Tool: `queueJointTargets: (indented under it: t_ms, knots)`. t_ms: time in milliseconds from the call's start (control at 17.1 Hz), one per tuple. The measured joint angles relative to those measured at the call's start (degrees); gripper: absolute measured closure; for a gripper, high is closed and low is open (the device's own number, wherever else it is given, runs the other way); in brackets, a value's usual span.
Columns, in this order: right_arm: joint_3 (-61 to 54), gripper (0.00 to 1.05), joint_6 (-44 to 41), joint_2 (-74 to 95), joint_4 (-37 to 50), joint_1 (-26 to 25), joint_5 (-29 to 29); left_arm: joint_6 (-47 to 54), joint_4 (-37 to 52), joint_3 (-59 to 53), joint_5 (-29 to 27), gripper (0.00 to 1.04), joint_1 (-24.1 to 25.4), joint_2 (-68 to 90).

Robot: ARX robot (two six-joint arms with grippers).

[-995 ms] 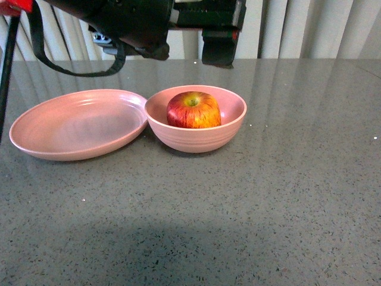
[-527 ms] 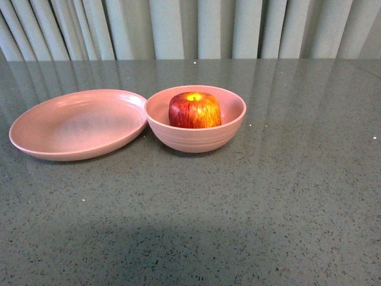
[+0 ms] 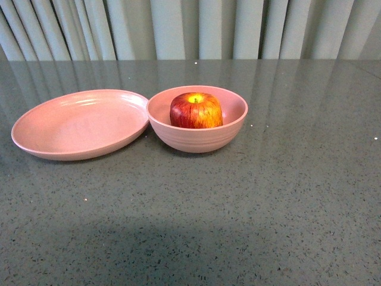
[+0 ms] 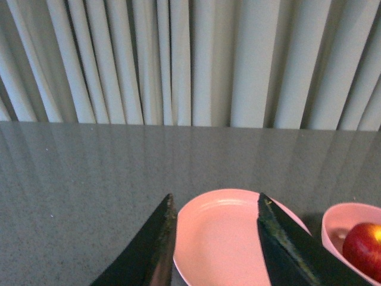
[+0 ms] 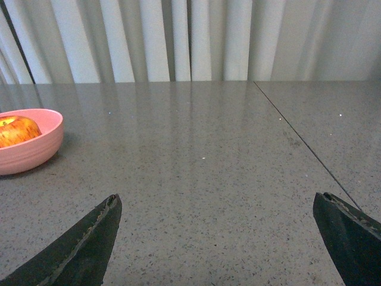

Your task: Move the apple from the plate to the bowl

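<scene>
The red, yellow-streaked apple sits upright inside the deep pink bowl at mid-table. Touching the bowl's left side lies the shallow pink plate, which holds nothing. No arm shows in the front view. In the left wrist view my left gripper is closing, its dark fingers framing the plate from a distance, with the bowl and the apple at the edge. My right gripper is open wide over bare tabletop, with the bowl and the apple off to one side.
The grey speckled table spreads around the dishes. A pale pleated curtain hangs along the far edge. A thin seam crosses the tabletop in the right wrist view.
One second ago a dark arm hung above the bowl at the top of the front view. It has since left that view. The apple rests in the bowl throughout.
</scene>
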Motion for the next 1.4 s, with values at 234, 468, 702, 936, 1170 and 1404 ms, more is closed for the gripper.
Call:
queueJointTargets:
  t_ms: [234, 468, 702, 936, 1170, 1404]
  knots:
    - [0.0, 0.07, 0.0, 0.0, 0.0, 0.0, 0.0, 0.0, 3.8, -11.9, 3.7, 1.04, 2.5, -6.6]
    - [0.0, 0.07, 0.0, 0.0, 0.0, 0.0, 0.0, 0.2, 4.5, -18.9, 8.8, 1.04, 8.2, -12.8]
    - [0.0, 0.07, 0.0, 0.0, 0.0, 0.0, 0.0, 0.2, 3.3, -23.1, 9.3, 1.04, 7.8, -18.2]
    - [0.0, 0.07, 0.0, 0.0, 0.0, 0.0, 0.0, 0.2, 0.7, -25.8, 9.4, 1.04, 7.8, -23.5]
    - [0.0, 0.07, 0.0, 0.0, 0.0, 0.0, 0.0, 0.2, -2.3, -27.3, 9.3, 1.04, 7.8, -28.2]
    - [0.0, 0.07, 0.0, 0.0, 0.0, 0.0, 0.0, 0.2, -3.5, -29.0, 9.3, 1.04, 7.8, -32.0]
